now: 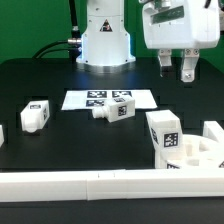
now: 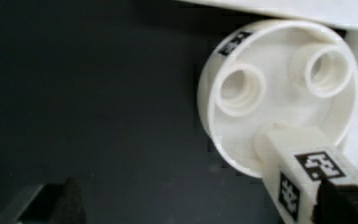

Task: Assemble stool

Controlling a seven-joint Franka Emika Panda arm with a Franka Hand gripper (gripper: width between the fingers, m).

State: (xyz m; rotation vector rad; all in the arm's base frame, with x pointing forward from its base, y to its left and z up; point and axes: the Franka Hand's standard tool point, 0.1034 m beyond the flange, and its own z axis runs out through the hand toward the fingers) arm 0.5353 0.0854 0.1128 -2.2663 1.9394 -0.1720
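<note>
**Stool build: seat parked by the rail, gripper empty**

The seat [image 1: 196, 153] sits on the exterior view's right, near the front of the table [image 1: 55, 75] and right up against the long white rail [image 1: 100, 186]; in the wrist view the seat [image 2: 282, 95] shows as a thick round disc with two open sockets facing the camera; one standing leg [image 1: 163, 134] is up at the seat's edge with its tag facing out, and the wrist view shows that leg [image 2: 313, 168] overlapping the rim; can't tell whether it's pushed all the way home.

A loose leg [image 1: 116, 108] lies on its side, touching the front edge of the marker board [image 1: 95, 98]; a second loose leg [image 1: 35, 115] lies well apart from it, toward the exterior view's left; a bit of another white part pokes in at the far left edge, too cropped to name.

The gripper [image 1: 176, 68] hangs in the air above and behind the seat, not touching anything; its fingers [image 1: 188, 68] are spread with a clear gap and nothing between them; the dark fingertips [image 2: 60, 200] show in the wrist view, the left one over bare table, the right one over the standing leg; the robot base [image 1: 105, 40] stands behind the marker board.
</note>
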